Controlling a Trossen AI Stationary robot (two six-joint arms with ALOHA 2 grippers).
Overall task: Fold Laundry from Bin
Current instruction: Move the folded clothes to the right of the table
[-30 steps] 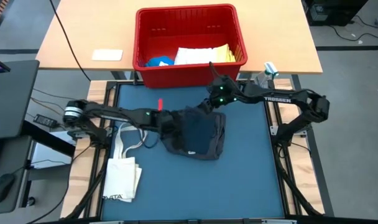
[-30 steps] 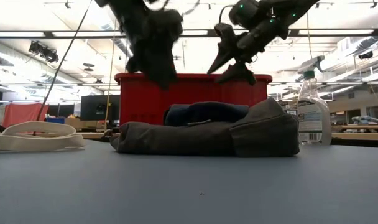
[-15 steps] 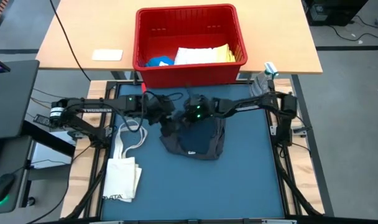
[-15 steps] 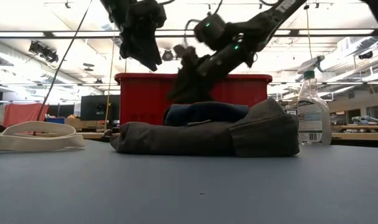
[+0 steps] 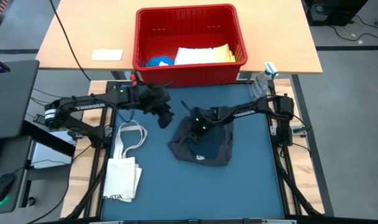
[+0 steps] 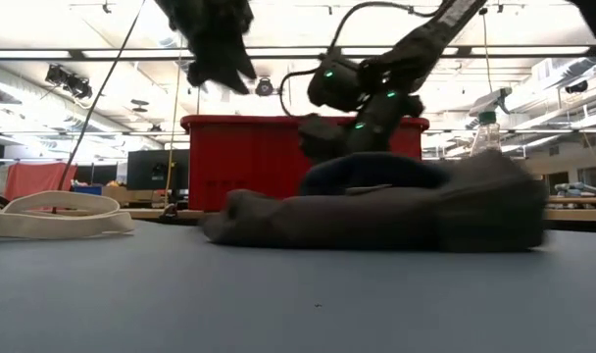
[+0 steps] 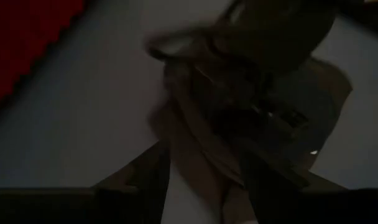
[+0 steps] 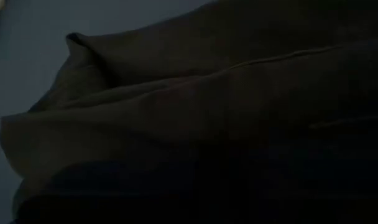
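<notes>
lab/workshop | ceiling strip lights (image 6: 43, 83) | monitors (image 6: 151, 169) | benches

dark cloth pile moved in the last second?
Yes. The dark cloth pile has shifted slightly right and away from the red bin, with the right gripper on it.

A heap of clothes (image 5: 201, 142) lies on the mat (image 5: 251, 180), with the tote bag (image 5: 122, 168) to its left. The bin (image 5: 190, 45) stands behind the mat on the table (image 5: 83, 37), holding more cloths (image 5: 201, 54). A spray bottle (image 5: 268, 71) stands beside the bin's right front corner.
</notes>
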